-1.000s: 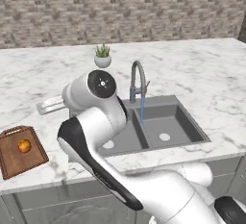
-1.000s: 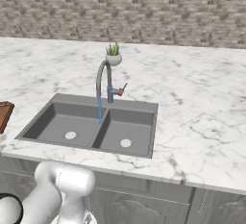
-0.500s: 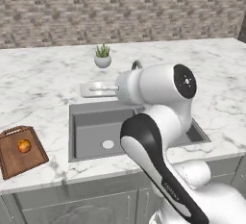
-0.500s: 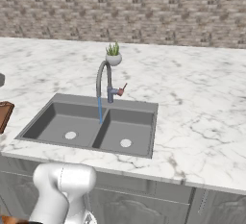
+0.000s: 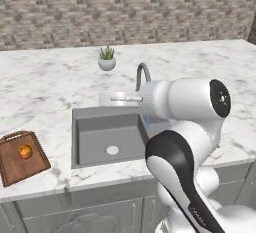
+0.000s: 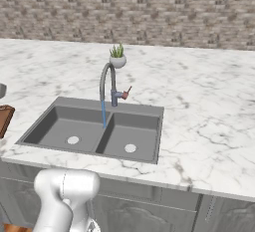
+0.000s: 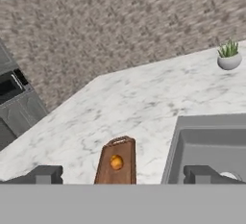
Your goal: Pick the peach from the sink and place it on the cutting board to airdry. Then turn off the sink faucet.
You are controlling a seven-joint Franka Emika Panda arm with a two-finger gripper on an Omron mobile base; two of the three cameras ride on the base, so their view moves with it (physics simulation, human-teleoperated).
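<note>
Peach (image 5: pixel 25 152) sits on the cutting board (image 5: pixel 15 164) on the counter (image 5: pixel 50 87), left of the sink (image 5: pixel 100 137). My arm hides most of the faucet (image 6: pixel 109 84); the right base view shows it running. My end effector (image 7: pixel 122 174) is spread wide, empty.

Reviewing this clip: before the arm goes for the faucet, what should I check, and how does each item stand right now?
1. Peach on the cutting board: ok.
2. Sink basins free of fruit: ok.
3. Gripper open and holding nothing: ok.
4. Water off: not ok, a blue stream falls from the faucet spout.
5. Lever unobstructed: ok in the right base view.
6. Gripper near the lever: cannot tell; the hand view looks toward the board.
</note>
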